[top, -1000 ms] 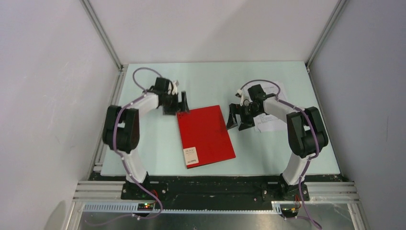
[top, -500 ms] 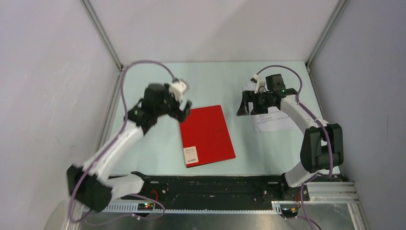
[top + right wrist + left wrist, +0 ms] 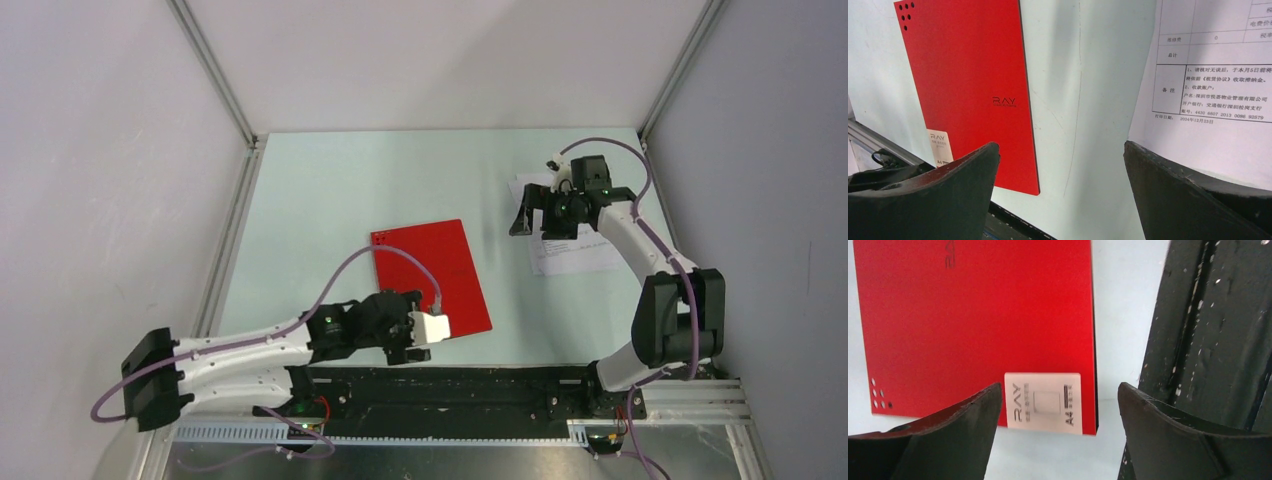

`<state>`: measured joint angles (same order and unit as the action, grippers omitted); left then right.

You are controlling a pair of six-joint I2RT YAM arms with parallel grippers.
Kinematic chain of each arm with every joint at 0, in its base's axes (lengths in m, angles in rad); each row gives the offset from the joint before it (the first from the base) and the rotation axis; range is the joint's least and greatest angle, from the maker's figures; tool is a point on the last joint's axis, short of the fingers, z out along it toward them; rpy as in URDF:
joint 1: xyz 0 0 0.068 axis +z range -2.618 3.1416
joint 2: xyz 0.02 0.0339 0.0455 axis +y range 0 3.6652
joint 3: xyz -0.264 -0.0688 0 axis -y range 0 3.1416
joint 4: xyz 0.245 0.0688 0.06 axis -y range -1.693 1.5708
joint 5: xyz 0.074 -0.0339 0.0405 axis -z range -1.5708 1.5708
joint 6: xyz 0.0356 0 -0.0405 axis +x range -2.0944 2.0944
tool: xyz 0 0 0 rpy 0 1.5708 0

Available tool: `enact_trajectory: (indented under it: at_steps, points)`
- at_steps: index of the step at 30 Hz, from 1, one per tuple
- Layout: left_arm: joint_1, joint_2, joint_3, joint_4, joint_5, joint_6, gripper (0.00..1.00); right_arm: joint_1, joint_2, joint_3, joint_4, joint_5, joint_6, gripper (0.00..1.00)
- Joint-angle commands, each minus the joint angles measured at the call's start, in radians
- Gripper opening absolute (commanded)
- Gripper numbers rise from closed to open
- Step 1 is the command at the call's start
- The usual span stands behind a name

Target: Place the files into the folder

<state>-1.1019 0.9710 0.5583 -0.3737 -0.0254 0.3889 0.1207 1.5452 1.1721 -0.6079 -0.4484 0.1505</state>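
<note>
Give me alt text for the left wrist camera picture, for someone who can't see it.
A closed red folder lies flat on a pale table, its white label at the lower right corner. The open left gripper frames that label, holding nothing.

My left arm swings off the far-left corner of the red folder (image 3: 440,270) and moves along the near edge of the table (image 3: 330,200). The left gripper (image 3: 1059,390) is now at the folder's near-left corner, with the white label (image 3: 1043,402) showing between its spread fingers. My right gripper (image 3: 540,222) backs off the folder's right edge, goes farther and right, and now hangs over the left edge of the files (image 3: 585,255). The right elbow shifts right too.
</note>
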Motion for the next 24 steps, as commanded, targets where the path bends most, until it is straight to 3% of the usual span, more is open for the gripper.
enact_trajectory:
  at_steps: [1,7,15,24]
  points:
    - [-0.07,0.063,0.006,0.195,-0.054,0.063,0.89,-0.007,-0.083,-0.009,0.003,0.025,0.036,0.99]
    - [-0.096,0.208,-0.003,0.315,-0.103,0.124,0.85,-0.028,-0.133,-0.055,0.003,0.019,0.047,1.0]
    - [-0.115,0.304,0.02,0.326,-0.078,0.153,0.84,-0.072,-0.139,-0.063,-0.007,0.011,0.06,0.99]
    - [-0.128,0.379,0.024,0.366,-0.218,0.174,0.8,-0.096,-0.17,-0.07,-0.023,0.017,0.062,0.99]
